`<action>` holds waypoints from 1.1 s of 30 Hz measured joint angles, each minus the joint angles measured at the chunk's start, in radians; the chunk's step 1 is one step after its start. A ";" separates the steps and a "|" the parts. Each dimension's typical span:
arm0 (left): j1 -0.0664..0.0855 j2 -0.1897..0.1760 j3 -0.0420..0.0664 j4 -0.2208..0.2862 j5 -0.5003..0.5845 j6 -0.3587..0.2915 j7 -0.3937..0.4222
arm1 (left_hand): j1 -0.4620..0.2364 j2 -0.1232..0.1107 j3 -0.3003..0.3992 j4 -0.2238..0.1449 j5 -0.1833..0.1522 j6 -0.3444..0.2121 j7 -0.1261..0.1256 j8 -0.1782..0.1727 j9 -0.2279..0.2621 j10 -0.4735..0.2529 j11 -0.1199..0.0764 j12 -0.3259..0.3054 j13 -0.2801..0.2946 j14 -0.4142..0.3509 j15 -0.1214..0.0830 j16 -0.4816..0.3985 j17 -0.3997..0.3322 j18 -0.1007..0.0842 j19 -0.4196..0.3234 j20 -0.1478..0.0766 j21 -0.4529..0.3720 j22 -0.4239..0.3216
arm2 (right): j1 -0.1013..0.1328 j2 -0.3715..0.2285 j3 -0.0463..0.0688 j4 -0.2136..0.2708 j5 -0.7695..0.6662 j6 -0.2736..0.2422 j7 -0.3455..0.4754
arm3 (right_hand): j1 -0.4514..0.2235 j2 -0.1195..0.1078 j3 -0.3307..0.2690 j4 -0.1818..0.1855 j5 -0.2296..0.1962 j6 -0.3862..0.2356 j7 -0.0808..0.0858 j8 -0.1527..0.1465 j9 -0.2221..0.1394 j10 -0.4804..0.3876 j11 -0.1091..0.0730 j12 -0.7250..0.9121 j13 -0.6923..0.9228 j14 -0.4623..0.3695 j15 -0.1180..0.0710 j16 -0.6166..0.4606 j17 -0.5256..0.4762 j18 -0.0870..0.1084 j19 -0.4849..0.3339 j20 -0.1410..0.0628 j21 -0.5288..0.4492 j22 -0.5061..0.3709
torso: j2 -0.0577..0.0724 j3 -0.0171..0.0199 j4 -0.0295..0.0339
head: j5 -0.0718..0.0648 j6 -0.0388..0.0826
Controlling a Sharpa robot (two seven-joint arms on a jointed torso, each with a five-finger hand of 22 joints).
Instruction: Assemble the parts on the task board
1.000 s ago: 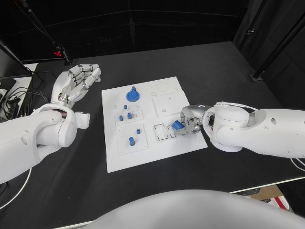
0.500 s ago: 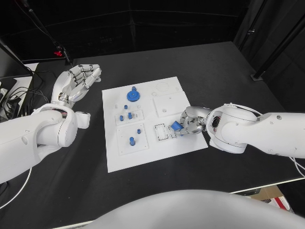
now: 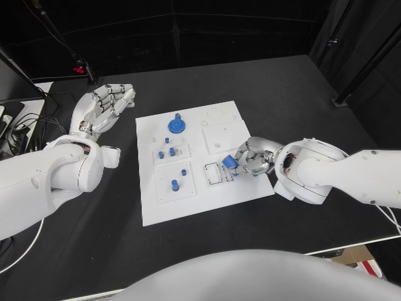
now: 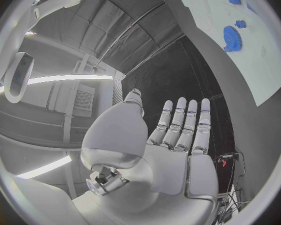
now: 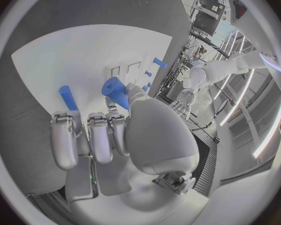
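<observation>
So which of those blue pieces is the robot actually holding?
The blue piece at the board's right side, pinched in the right hand. The other blue pieces, like the big round one, sit untouched on the board.

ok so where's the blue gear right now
In the head view the blue gear sits near the far edge of the task board, on its left half, nearest the open left hand.

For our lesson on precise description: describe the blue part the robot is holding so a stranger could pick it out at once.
Find the white board in the middle of the black table, then its edge nearest the robot's right arm. There the right hand grips a blue part above the board. Unlike the other blue pieces, it is held in fingers, not set on the board.
</observation>
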 measured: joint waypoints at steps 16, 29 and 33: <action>-0.001 0.010 0.000 -0.008 0.000 0.002 0.000 | 0.002 0.002 0.000 0.000 0.000 0.000 0.000 0.000 -0.001 0.000 0.000 0.000 0.000 0.000 0.000 0.000 -0.001 0.000 0.000 0.000 0.000 0.000 | 0.015 -0.006 0.002 0.006 0.278 -0.022 0.131 | -0.045 -0.025 0.018 0.017 0.102 0.011 0.011 -0.036 -0.014 0.000 0.000 0.000 0.000 0.000 0.000 0.000 0.000 0.000 0.000 0.000 0.000 0.000 | 0.000 -0.0002 0.0008 | 0.010 0.000; -0.001 0.013 0.000 -0.011 0.000 0.003 0.000 | 0.002 0.002 0.000 0.000 0.000 0.000 0.000 0.000 -0.001 0.000 0.000 0.000 0.000 0.000 0.000 0.000 0.000 0.000 0.000 0.000 0.000 0.000 | 0.016 0.051 0.001 -0.045 0.408 0.063 0.117 | -0.068 -0.013 -0.006 0.042 0.122 0.018 0.018 -0.050 -0.021 0.000 0.008 0.000 0.000 0.000 0.000 0.000 0.000 0.000 0.000 0.000 0.000 0.000 | 0.000 0.0000 0.0011 | 0.026 0.000; -0.001 0.013 0.000 -0.011 0.000 0.003 0.000 | 0.002 0.002 0.000 0.000 0.000 0.000 0.000 0.000 0.000 0.000 0.000 0.000 0.000 0.000 0.000 0.000 0.000 0.000 0.000 0.000 0.000 0.000 | 0.016 0.059 0.001 -0.050 0.411 0.078 0.106 | -0.074 -0.009 -0.007 0.042 0.122 0.018 0.018 -0.050 -0.021 0.000 0.008 0.000 0.000 0.000 0.000 0.000 0.000 0.000 0.000 0.000 0.000 0.000 | 0.000 0.0003 0.0000 | 0.030 0.000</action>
